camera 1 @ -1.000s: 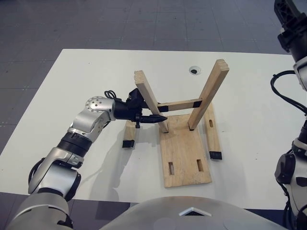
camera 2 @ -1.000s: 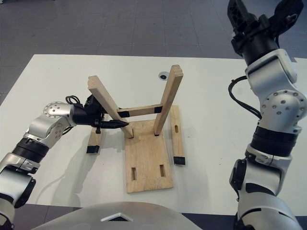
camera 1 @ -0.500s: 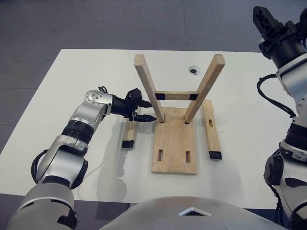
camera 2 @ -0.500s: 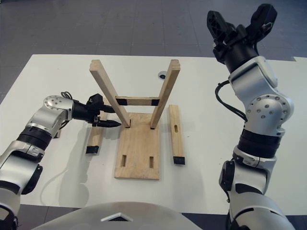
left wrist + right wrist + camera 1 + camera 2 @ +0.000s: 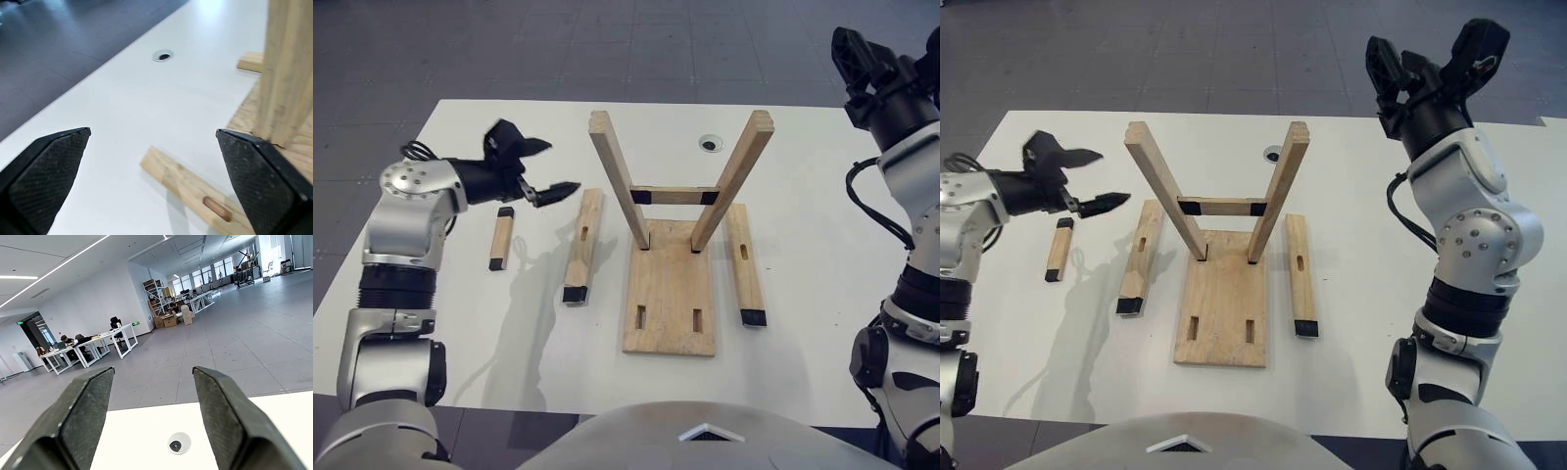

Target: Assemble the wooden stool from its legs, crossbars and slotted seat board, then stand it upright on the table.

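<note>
The slotted seat board [image 5: 670,294] lies flat on the white table [image 5: 822,196]. Two legs [image 5: 619,181] [image 5: 732,181] stand in its far slots, leaning apart and joined by a crossbar [image 5: 675,196]. One loose leg [image 5: 581,245] lies left of the board, another [image 5: 744,264] right of it. A short crossbar [image 5: 499,240] with black ends lies farther left. My left gripper [image 5: 560,166] hangs open above the table between that crossbar and the left loose leg, holding nothing; its wrist view shows the loose leg [image 5: 195,191] below. My right gripper [image 5: 1435,59] is raised high over the far right edge, open and empty.
A round cable hole [image 5: 710,145] sits in the table behind the standing legs. Bare table surface lies in front of the board and at the far left. Beyond the table's far edge there is grey floor [image 5: 607,49].
My left gripper has drawn back to the left and upward from the foot of the left standing leg and opened wider. The board with its legs went from skewed to square. The short crossbar is uncovered.
</note>
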Controlling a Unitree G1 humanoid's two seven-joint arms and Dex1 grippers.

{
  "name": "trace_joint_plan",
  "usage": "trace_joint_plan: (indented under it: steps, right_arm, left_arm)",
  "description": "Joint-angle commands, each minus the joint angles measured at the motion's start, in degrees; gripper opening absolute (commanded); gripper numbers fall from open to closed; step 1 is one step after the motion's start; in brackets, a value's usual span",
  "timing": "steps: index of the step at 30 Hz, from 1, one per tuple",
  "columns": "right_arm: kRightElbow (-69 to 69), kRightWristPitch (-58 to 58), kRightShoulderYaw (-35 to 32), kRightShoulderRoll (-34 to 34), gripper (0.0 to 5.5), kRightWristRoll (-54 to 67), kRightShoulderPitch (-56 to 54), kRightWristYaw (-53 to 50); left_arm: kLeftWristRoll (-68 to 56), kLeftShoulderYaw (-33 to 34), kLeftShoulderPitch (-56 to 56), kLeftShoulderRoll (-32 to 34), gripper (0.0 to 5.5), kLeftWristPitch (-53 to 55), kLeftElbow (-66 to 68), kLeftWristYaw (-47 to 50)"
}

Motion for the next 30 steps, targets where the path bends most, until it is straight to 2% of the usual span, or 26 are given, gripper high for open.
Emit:
trace_joint_plan:
  steps: [1, 6, 10, 13, 18, 21, 24, 26, 30]
  right_arm:
    - [-1.26, 1.11, -0.43, 1.62, 2.94, -1.00, 0.69, -0.47]
    - [-1.87, 1.58, -0.20, 3.33, 2.94, -1.98, 1.03, -0.40]
    - [-2.93, 2.12, 0.33, 5.34, 2.94, -2.36, 1.65, -0.71]
    - [-3.41, 2.51, 0.39, 6.34, 2.94, -2.75, 1.79, -0.65]
    - [-3.36, 2.73, 0.25, 7.13, 2.94, -3.53, 1.43, -0.36]
    - [-3.28, 2.70, 0.37, 7.47, 2.94, -3.90, 0.97, -0.22]
    - [-3.32, 2.75, 0.45, 7.69, 2.94, -4.10, 0.70, -0.11]
    - [-3.76, 2.87, 0.20, 7.75, 2.94, -3.99, 0.80, -0.31]
    - [-4.71, 2.91, -0.72, 7.82, 2.94, -3.63, 1.07, -1.09]
  left_arm:
    - [-1.77, 6.94, -11.12, -4.43, 4.75, 14.38, -5.04, 16.03]
    - [-7.68, 11.54, -23.25, -17.12, 4.75, 32.54, -13.49, 33.03]
    - [-13.33, 12.95, -26.97, -28.09, 4.75, 45.07, -19.95, 40.66]
    - [-14.01, 12.11, -25.41, -31.77, 4.75, 49.20, -22.21, 43.41]
    - [-12.10, 12.43, -27.04, -33.52, 4.75, 45.75, -21.15, 46.09]
    - [-8.88, 13.81, -39.86, -30.24, 4.75, 33.91, -19.15, 46.99]
    - [-10.45, 15.61, -47.22, -28.76, 4.75, 31.58, -19.01, 46.81]
    - [-12.61, 15.19, -42.15, -30.77, 4.75, 37.33, -20.37, 47.62]
    - [-15.26, 6.81, -7.29, -40.52, 4.75, 49.16, -23.85, 48.24]
